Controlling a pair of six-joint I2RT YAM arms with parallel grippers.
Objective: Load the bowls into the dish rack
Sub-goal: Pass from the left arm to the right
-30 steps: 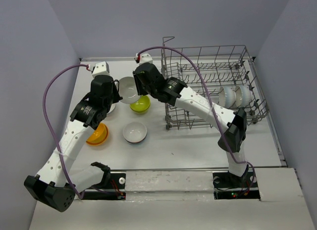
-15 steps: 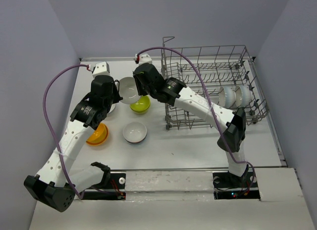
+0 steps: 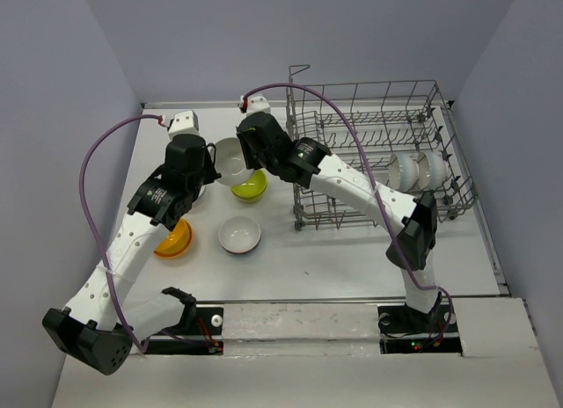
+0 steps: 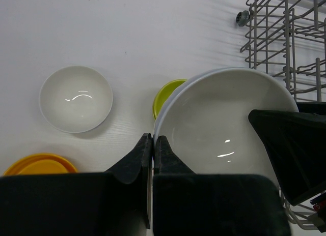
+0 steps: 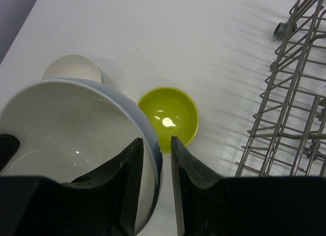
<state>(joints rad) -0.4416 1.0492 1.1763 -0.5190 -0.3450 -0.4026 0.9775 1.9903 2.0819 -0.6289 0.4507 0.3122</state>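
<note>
The left arm (image 3: pixel 132 241) and right arm (image 3: pixel 352 184) are pictured angled inward, wrists nearly meeting; the left gripper (image 4: pixel 153 140) is pinched shut, the right gripper (image 5: pixel 156 141) held narrowly parted.

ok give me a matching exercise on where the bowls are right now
Things: 1 lime green bowl; 2 orange bowl; 3 large white-lined bowl; 4 two pale bowls.
Places: a in the dish rack; b rim pinched by the left gripper; c on the table, partly hidden by the left arm; d on the table, partly under bowl 3.
Pairs: 1-d; 2-c; 3-b; 4-a.
</note>
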